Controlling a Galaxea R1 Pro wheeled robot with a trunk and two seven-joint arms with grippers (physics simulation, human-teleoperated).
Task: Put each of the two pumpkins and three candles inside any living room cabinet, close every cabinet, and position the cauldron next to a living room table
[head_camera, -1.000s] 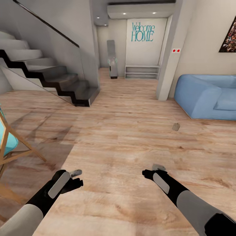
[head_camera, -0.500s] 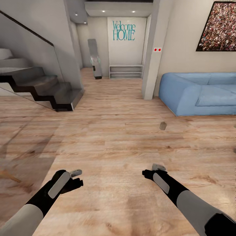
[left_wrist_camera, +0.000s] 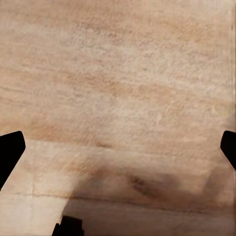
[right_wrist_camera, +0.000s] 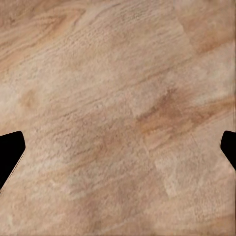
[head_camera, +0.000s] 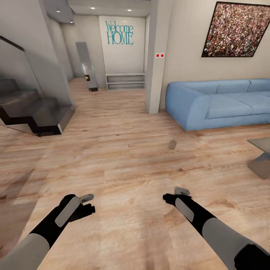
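Over bare wood floor (head_camera: pixel 127 157) near a blue sofa (head_camera: pixel 217 103), both arms' jaws spread wide, empty.

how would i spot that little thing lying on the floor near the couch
Find the long blue sofa against the wall under the speckled framed picture. Just off its near left corner, on the bare wooden floor, lies a small grey-brown object. It is the sole loose item there; what it is cannot be told.
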